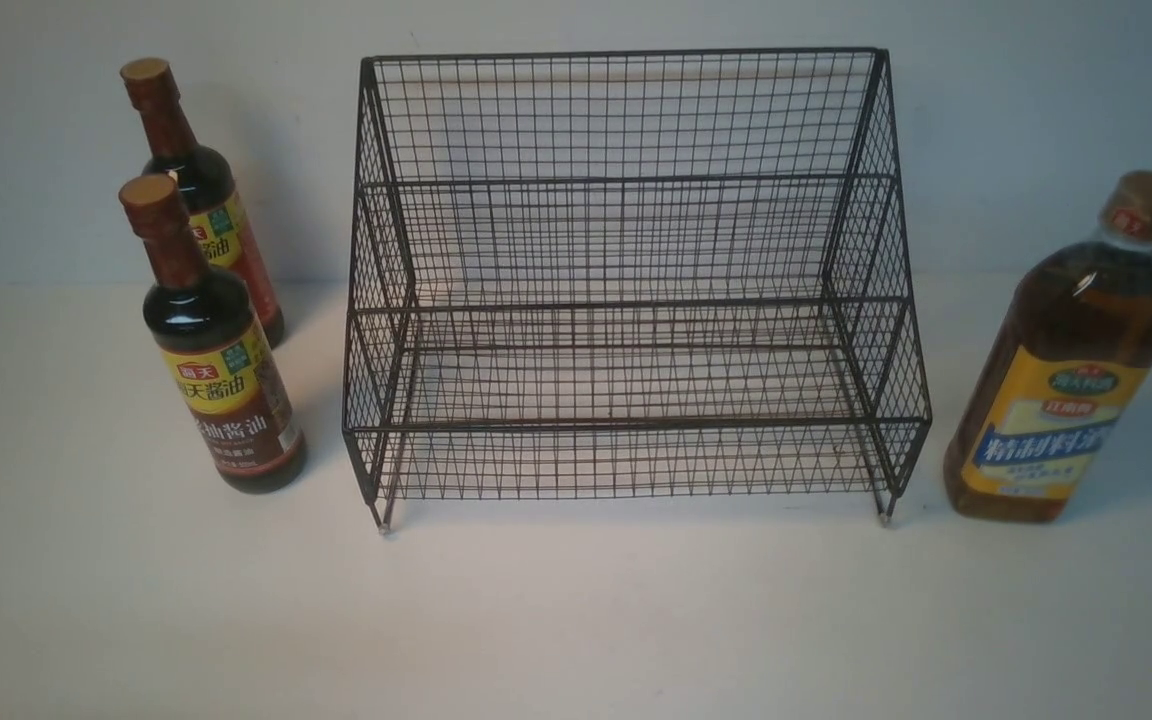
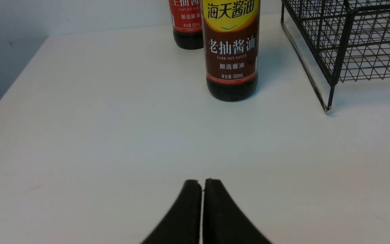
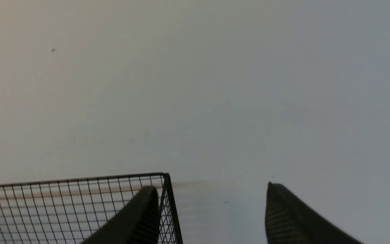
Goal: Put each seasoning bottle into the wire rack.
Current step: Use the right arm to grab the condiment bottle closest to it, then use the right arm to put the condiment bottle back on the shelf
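1. Two slim bottles stand upright at the left of the white table point(image 1: 576, 620), close together: the near soy-sauce bottle point(image 1: 221, 380) and, just behind it, the far soy-sauce bottle point(image 1: 206, 200). Both are outside the rack.
2. The left gripper point(image 2: 201, 184) is held low over the table, pointing at the near soy-sauce bottle from well short of it. Its black fingers point(image 2: 188, 210) are pressed together, gripping nothing.
3. The wire rack point(image 1: 626, 300) stands in the middle, just right of the two bottles.
4. The amber bottle point(image 1: 1061, 380) stands on the table right of the rack, apart from it.
5. The right gripper point(image 3: 212, 201) is raised at the far right, beside the amber bottle's cap; contact cannot be told. Its fingers point(image 3: 283, 217) are spread wide, with only the wall point(image 3: 195, 84) and the rack's right edge seen between them.
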